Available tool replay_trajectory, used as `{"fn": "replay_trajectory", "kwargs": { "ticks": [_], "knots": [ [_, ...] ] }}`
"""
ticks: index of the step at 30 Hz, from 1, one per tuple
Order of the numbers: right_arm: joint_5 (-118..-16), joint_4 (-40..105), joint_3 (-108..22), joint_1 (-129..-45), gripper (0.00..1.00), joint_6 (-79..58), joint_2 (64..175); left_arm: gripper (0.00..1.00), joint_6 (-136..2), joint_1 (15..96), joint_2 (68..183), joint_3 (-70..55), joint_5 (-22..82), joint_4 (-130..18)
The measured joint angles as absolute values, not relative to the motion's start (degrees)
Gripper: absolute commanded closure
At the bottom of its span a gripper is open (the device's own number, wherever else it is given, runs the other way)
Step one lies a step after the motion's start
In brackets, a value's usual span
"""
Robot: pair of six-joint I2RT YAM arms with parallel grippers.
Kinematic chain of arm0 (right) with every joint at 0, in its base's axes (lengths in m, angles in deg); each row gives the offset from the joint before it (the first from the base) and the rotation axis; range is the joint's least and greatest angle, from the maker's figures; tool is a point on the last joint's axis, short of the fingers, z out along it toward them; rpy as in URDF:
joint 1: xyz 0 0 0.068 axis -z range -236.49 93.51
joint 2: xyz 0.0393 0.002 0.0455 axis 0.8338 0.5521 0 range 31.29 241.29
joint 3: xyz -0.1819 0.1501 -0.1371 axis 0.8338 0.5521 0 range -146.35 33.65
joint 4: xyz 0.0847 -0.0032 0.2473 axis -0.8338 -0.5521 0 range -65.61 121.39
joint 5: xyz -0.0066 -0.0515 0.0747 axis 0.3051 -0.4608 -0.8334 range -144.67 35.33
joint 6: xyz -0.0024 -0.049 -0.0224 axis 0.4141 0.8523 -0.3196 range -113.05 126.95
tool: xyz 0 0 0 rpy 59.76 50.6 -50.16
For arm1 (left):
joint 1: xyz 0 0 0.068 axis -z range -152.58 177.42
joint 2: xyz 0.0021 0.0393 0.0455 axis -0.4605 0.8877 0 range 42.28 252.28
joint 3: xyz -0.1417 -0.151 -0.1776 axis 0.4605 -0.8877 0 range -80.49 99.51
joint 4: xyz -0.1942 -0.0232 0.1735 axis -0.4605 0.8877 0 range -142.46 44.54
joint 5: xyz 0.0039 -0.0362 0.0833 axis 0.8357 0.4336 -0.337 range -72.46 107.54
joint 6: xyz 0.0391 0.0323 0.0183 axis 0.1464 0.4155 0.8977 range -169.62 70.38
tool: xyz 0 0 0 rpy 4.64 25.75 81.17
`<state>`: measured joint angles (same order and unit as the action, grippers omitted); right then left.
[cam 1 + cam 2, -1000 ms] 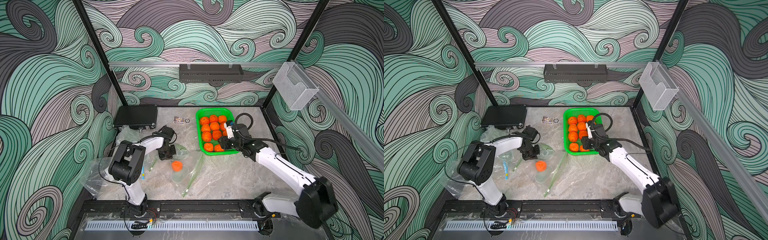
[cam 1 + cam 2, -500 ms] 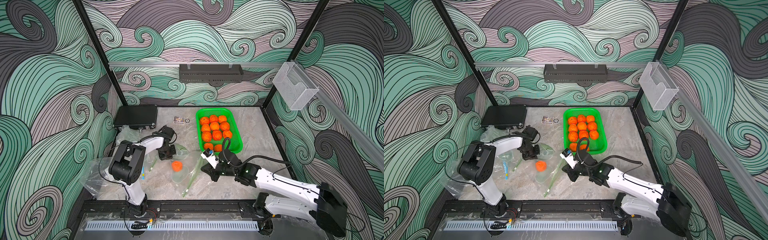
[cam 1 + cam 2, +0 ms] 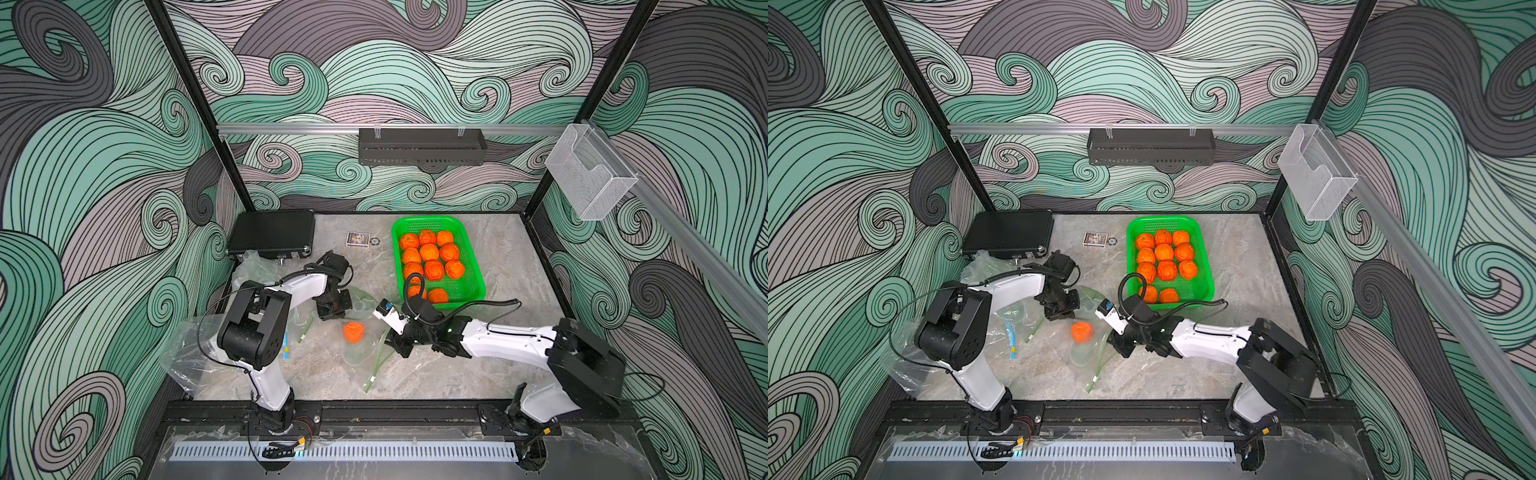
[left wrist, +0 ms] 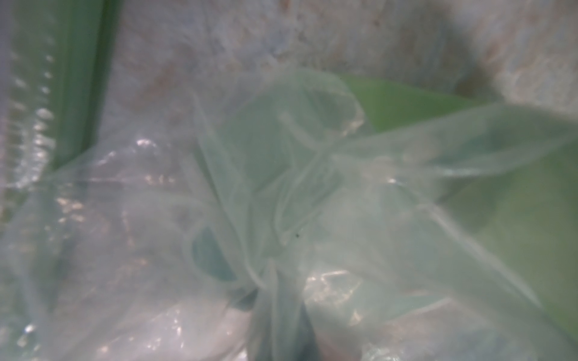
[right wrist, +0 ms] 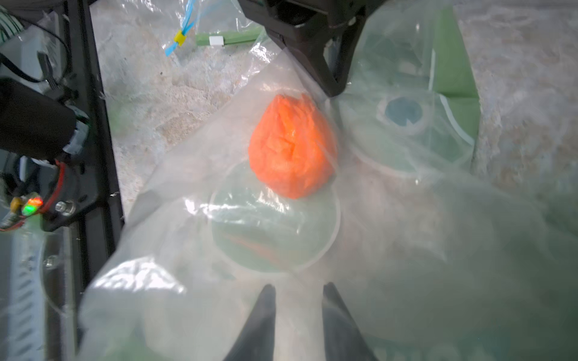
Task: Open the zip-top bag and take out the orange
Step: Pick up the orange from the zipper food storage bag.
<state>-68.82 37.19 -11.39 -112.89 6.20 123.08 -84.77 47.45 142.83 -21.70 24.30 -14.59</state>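
The orange [image 3: 353, 331] [image 3: 1081, 331] lies inside the clear zip-top bag [image 3: 360, 353] on the table, between my two arms. The bag's green zip strip [image 3: 376, 368] trails toward the front. My left gripper [image 3: 332, 308] is at the bag's far end, shut on a bunch of its film [image 4: 278, 193]. My right gripper [image 3: 395, 345] [image 5: 298, 289] is low at the bag's near right side, a short way from the orange [image 5: 292, 147]. Its two dark fingers [image 5: 266, 308] stand apart, blurred behind the bag's film, with nothing solid between them.
A green basket [image 3: 424, 219] holding several oranges stands at the back right, close behind my right wrist. A black case [image 3: 272, 235] and a small card box [image 3: 358, 239] lie at the back. More clear bags [image 3: 195, 353] are heaped by the left arm's base.
My right arm has swung from over the green basket down and forward to the bag beside the orange. The left arm and the orange have stayed put.
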Motion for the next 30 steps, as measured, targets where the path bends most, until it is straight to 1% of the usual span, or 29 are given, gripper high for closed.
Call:
{"fn": "replay_trajectory", "kwargs": {
  "ticks": [1, 3, 7, 11, 15, 19, 23, 25, 27, 30],
  "knots": [
    [-69.3, 38.0, -12.2, -112.9, 0.45, 7.1, 124.7, 1.0, -84.8, 47.4, 142.8, -21.7, 24.3, -14.6],
    [-70.3, 40.3, -12.9, -112.9, 0.36, 9.3, 126.8, 1.0, -84.8, 47.4, 142.8, -21.7, 24.4, -14.6],
    [-72.1, 43.9, -13.6, -112.9, 0.26, 13.1, 130.5, 1.0, -84.8, 47.4, 142.8, -21.7, 24.4, -14.6],
    [-74.3, 47.1, -16.2, -113.0, 0.18, 15.3, 135.0, 1.0, -84.8, 47.4, 142.8, -21.7, 24.4, -14.6],
    [-75.7, 49.6, -18.1, -113.5, 0.17, 16.0, 137.9, 1.0, -84.8, 47.4, 142.8, -21.8, 24.4, -14.7],
    [-75.7, 50.6, -21.6, -114.0, 0.18, 15.9, 140.9, 1.0, -84.8, 47.4, 142.8, -21.8, 24.4, -14.7],
    [-75.7, 51.0, -24.5, -114.2, 0.3, 14.8, 143.2, 1.0, -84.8, 47.4, 142.8, -21.8, 24.4, -14.7],
    [-75.8, 51.4, -25.3, -114.2, 0.39, 14.1, 144.2, 1.0, -84.8, 47.4, 142.8, -21.8, 24.4, -14.7],
    [-76.0, 52.1, -25.4, -114.2, 0.47, 13.5, 144.6, 1.0, -84.8, 47.4, 142.8, -21.8, 24.4, -14.7],
    [-76.1, 52.3, -25.1, -114.2, 0.51, 12.5, 144.4, 1.0, -84.8, 47.4, 142.8, -21.8, 24.4, -14.7]
  ]
}}
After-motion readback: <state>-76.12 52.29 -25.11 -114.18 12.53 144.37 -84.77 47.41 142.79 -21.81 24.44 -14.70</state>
